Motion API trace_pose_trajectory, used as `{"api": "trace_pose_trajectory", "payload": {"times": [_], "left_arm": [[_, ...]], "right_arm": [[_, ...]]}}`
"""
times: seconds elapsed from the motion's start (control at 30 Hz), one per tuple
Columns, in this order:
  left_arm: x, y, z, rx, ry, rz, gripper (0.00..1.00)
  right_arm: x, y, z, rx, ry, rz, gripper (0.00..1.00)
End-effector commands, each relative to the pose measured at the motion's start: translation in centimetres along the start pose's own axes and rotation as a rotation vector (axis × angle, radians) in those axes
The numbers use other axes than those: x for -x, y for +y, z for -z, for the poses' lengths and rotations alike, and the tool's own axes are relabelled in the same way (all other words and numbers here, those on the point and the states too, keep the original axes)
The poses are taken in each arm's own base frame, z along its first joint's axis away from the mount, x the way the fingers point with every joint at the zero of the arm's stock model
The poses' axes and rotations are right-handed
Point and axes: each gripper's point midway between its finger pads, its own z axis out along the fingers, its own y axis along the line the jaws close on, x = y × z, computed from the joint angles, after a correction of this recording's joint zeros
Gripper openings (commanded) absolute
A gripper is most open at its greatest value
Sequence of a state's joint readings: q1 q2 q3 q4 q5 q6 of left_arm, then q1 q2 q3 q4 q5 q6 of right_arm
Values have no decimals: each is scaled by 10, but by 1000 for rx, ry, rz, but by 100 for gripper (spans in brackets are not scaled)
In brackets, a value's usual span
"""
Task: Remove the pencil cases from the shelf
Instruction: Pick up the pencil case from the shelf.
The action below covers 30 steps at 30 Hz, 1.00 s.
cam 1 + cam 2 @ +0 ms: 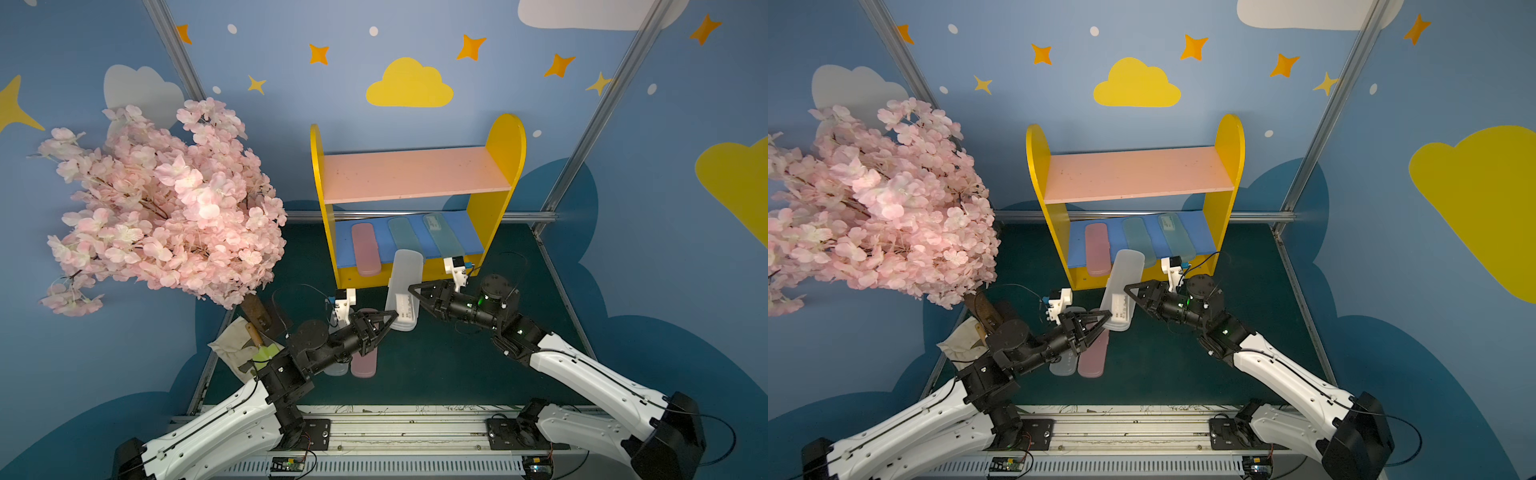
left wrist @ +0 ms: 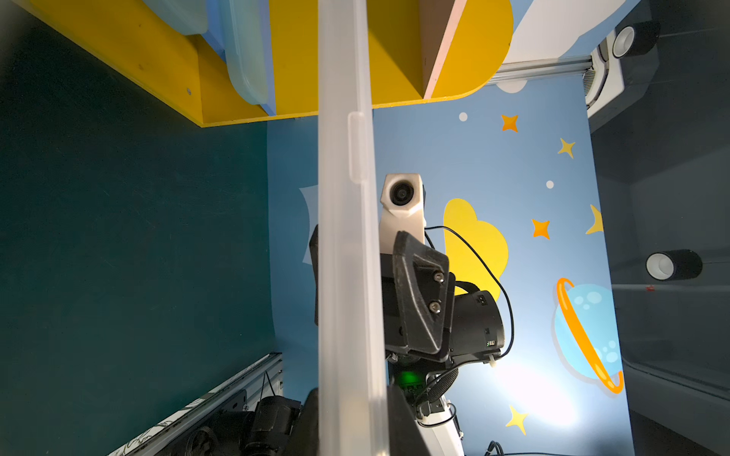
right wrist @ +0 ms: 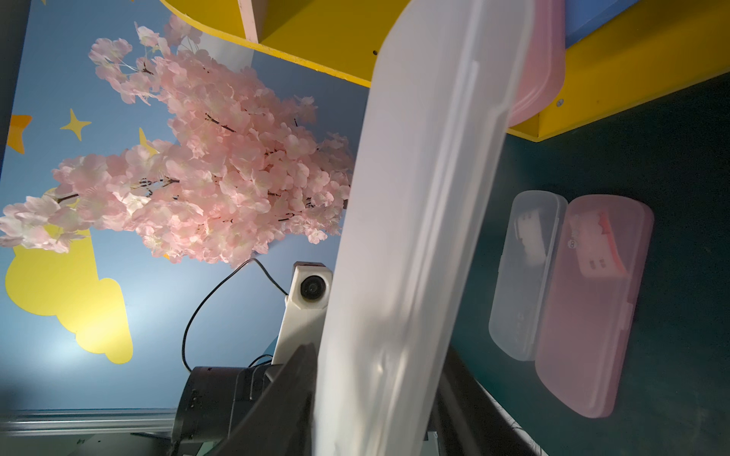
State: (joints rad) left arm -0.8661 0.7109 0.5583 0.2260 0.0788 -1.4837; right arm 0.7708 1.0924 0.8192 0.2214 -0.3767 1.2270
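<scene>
While left gripper (image 1: 395, 316) clamps frosted case (image 1: 407, 270), right gripper (image 1: 412, 287) flanks it, grip unclear.

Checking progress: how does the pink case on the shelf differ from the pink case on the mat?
The shelf pink case lies on the blue board, its near end overhanging; the mat pink case lies flat beside a clear case. The mat one shows a red-pink insert; the shelf one shows none. Both are slim, round-ended, closed.
</scene>
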Motion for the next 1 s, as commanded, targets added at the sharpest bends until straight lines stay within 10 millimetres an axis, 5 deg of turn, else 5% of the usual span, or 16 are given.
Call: {"api": "trace_pose_trajectory", "payload": {"times": [0.0, 0.23, 0.63, 0.97], "left_arm": [[-3, -25, 1, -76, 17, -36, 3], [-4, -23, -2, -67, 22, -37, 4], [15, 5, 18, 97, -94, -63, 58], [34, 31, 45, 259, -216, -131, 83]], "right_arm": [[9, 24, 0, 71, -16, 15, 41], [7, 21, -3, 70, 4, -15, 25], [2, 0, 5, 18, -12, -17, 11], [-15, -45, 19, -87, -3, -32, 9]]}}
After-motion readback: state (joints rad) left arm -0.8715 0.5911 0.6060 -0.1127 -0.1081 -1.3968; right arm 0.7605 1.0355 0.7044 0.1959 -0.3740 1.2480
